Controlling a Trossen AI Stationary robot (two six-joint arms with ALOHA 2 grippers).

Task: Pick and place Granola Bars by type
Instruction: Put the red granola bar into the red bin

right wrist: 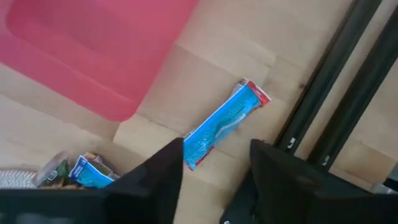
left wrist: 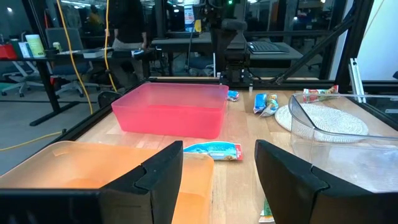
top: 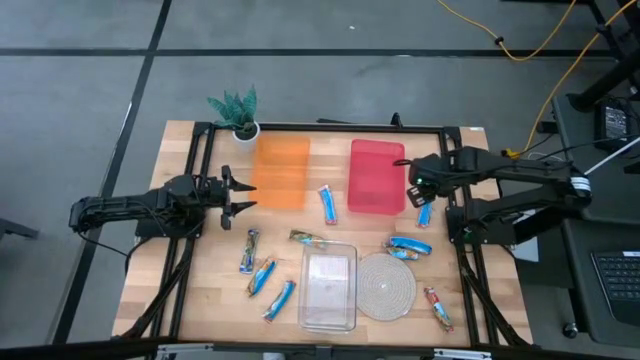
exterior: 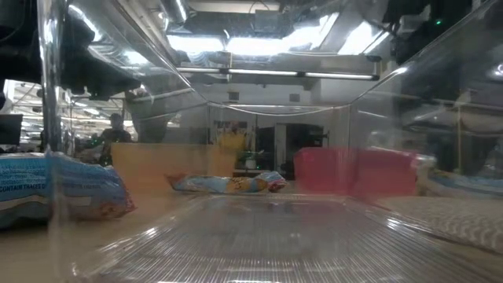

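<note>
The right gripper [right wrist: 214, 165], jaws spread, hovers over a shiny blue wrapped granola bar [right wrist: 222, 122] lying beside the red plastic tray [right wrist: 93, 43]. The slick wrapper could slip sideways as the fingers close. The left gripper [left wrist: 219, 168] waits with its jaws spread.

Both arms were dark, near black, built of slim jointed segments on black bases. The left gripper [top: 243, 194] ended in two pointed black fingers [left wrist: 155, 180], broad, matte and angular up close. The right gripper [top: 415, 190] had like fingers [right wrist: 280, 180]. A pale cable trailed by the right arm.
</note>
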